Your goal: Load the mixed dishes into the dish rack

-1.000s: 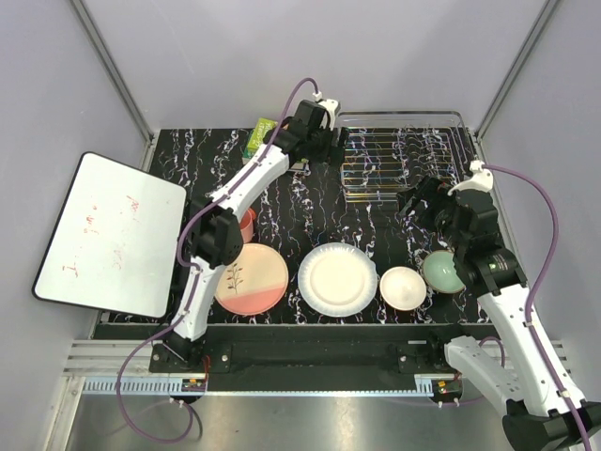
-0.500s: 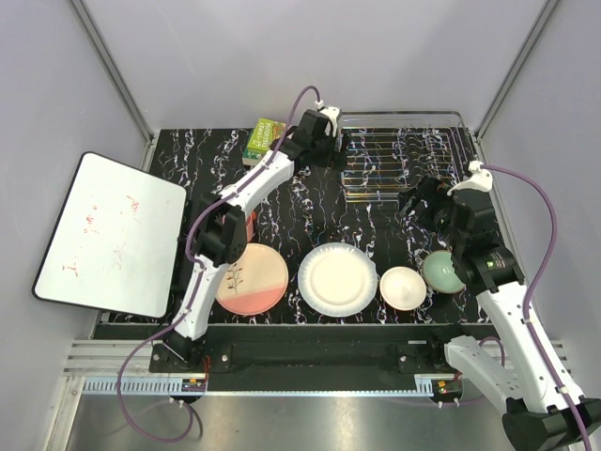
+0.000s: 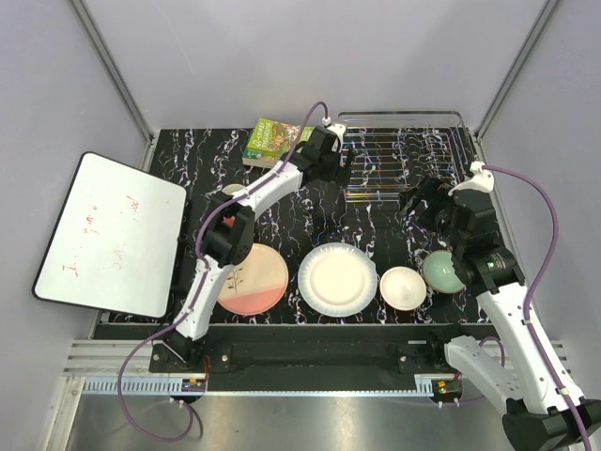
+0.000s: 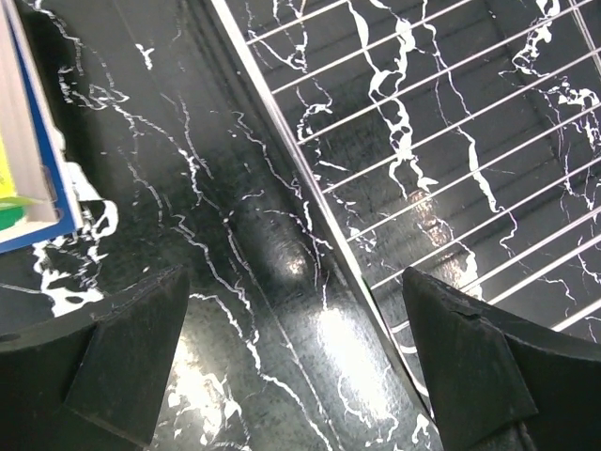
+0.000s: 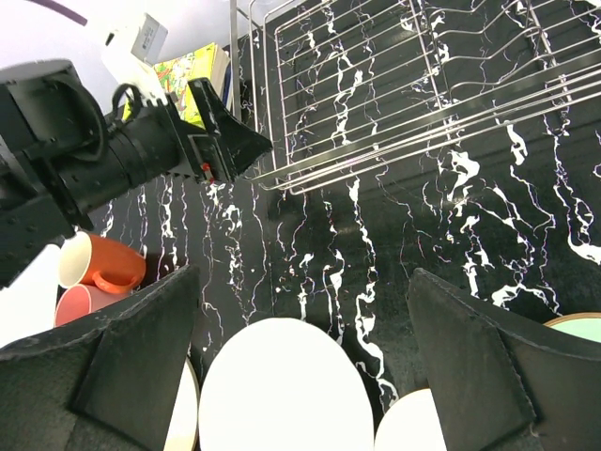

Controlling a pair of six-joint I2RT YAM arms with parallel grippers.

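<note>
Along the near edge lie the pink-and-cream plate (image 3: 251, 279), the large white plate (image 3: 337, 279), the small cream bowl (image 3: 403, 287) and the pale green bowl (image 3: 441, 271). Two salmon-pink cups (image 5: 99, 266) stand behind the pink-and-cream plate, mostly hidden by my left arm in the top view. The silver wire dish rack (image 3: 404, 155) sits at the back right with nothing in it. My left gripper (image 3: 340, 165) hangs open over the rack's left rim (image 4: 315, 202), holding nothing. My right gripper (image 3: 413, 202) is open above the tabletop beyond the white plate (image 5: 286, 390).
A green book (image 3: 272, 139) lies left of the rack at the back. A white board with red scribbles (image 3: 113, 235) overhangs the table's left edge. Grey walls close in the back and both sides.
My left arm has come down by the rack's left rim, uncovering the green book. The right arm and the dishes have not moved.
</note>
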